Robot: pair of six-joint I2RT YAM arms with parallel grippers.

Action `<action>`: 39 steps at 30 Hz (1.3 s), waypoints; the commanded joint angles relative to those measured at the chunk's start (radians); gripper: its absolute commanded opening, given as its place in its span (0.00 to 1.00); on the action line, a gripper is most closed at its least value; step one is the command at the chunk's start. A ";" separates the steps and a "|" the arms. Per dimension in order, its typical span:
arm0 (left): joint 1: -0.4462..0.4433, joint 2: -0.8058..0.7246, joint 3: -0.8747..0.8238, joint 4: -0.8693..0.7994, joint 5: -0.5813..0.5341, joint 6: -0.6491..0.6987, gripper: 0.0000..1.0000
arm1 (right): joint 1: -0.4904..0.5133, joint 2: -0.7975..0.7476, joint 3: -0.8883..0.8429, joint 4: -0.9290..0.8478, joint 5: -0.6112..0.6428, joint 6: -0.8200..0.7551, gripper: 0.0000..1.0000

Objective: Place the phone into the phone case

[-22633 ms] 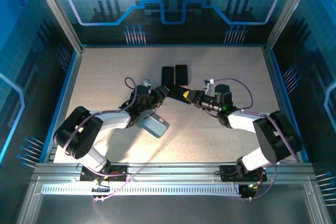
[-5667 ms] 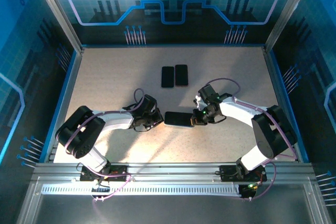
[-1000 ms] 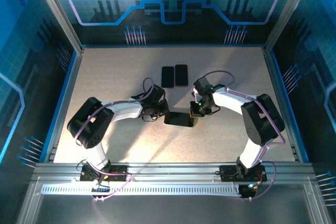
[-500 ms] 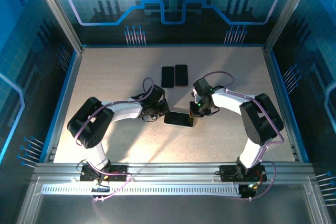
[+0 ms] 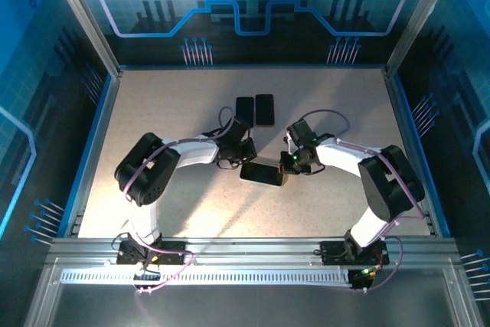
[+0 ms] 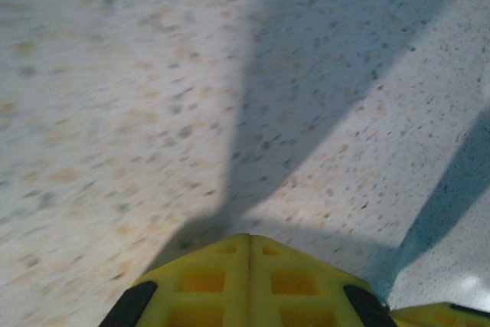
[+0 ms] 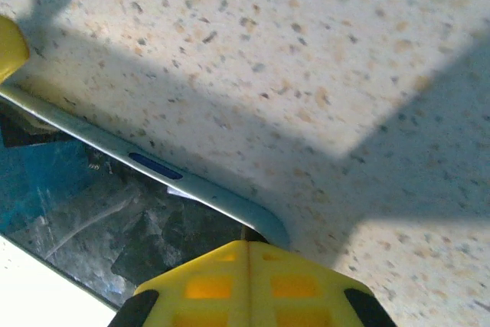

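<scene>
The phone (image 5: 261, 174) lies flat near the table's middle, dark glossy screen (image 7: 115, 220) up, seated inside the pale blue phone case, whose rim (image 7: 191, 181) wraps its edge and rounded corner. My right gripper (image 5: 285, 170) is shut, its yellow fingertips (image 7: 249, 244) together right over the phone's right corner, most likely with the case's thin rim between them. My left gripper (image 5: 246, 157) is also shut, but empty, its tip (image 6: 249, 237) just above bare tabletop beside the phone's far left corner. A bit of a yellow left finger (image 7: 8, 44) shows in the right wrist view.
Two more dark phones (image 5: 244, 110) (image 5: 264, 109) lie side by side on the speckled table (image 5: 168, 112) just beyond the grippers. Metal frame posts and blue walls border the table.
The left arm has lowered and shut its gripper beside the phone's far left corner. The right gripper has stayed at the phone's right end, coming down and turning.
</scene>
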 commanded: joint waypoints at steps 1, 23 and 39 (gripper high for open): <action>-0.034 0.071 0.061 -0.020 -0.001 0.022 0.04 | -0.031 -0.035 -0.034 -0.088 0.001 -0.005 0.00; -0.060 -0.256 -0.145 -0.195 -0.041 0.042 0.06 | -0.039 -0.105 -0.058 -0.043 -0.091 -0.045 0.00; -0.177 -0.202 -0.152 -0.234 -0.012 0.019 0.06 | -0.038 -0.014 -0.007 -0.014 -0.120 -0.052 0.00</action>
